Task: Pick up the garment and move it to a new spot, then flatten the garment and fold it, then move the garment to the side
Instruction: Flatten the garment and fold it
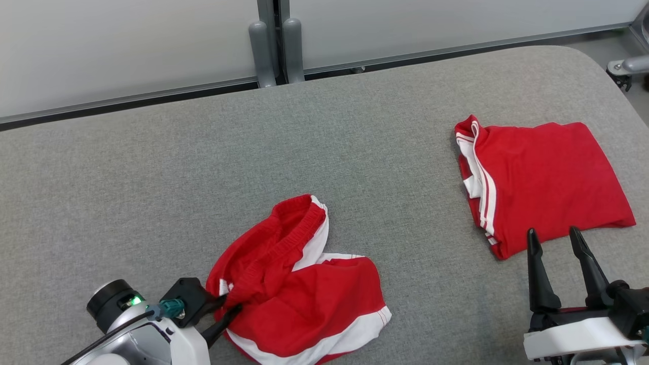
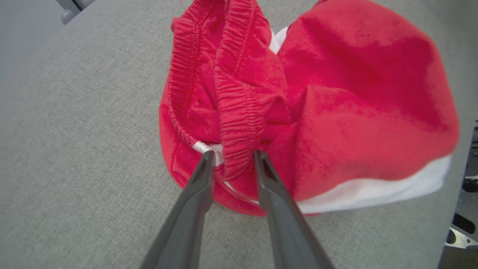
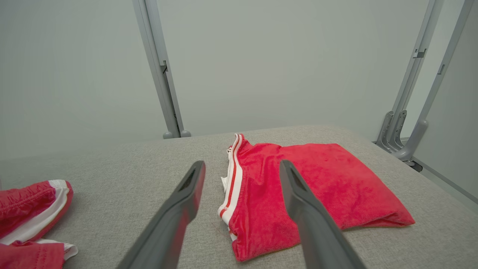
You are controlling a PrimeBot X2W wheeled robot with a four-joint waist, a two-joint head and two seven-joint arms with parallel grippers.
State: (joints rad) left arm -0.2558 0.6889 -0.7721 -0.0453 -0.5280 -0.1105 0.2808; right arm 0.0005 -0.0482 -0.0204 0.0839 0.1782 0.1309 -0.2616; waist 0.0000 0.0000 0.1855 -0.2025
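status: step one, pick barely begun. crumpled shorts [image 1: 299, 289], red with white trim, sit in a heap at 6 o'clock on the table [image 1: 152, 192]. All of it rests on the grey top, nothing lifted

left gripper [image 1: 225, 309] is in at the heap's 8 o'clock edge. Left wrist view: its fingers straddle the gathered elastic waistband [image 2: 239, 123], tips touching fabric, a ridge of the band between them. Jaws sit narrower than the other arm's. Can't tell if the band is pinched or just bracketed

right gripper [image 1: 555, 235]: jaws wide, holding nothing, at 4 o'clock over the table, just off the 6 o'clock edge of a folded garment [image 1: 547, 177]. No contact that I can see

that folded piece, same red with white stripes, lies flat at 3 o'clock, well apart from the shorts. Looks like a finished one, my guess

left to do, as I judge it: lift, relocate, flatten, fold, slide aside, so basically everything

obstacles: bare grey top from 9 to 12 o'clock gives room to spread. The 3 o'clock zone is taken by the folded piece, so keep the spread off it. Grey posts [image 1: 276, 50] at 12 o'clock stand behind the table edge, out of the way. The heap is twisted and the waistband doubled over, so a one-point lift will likely come up bunched
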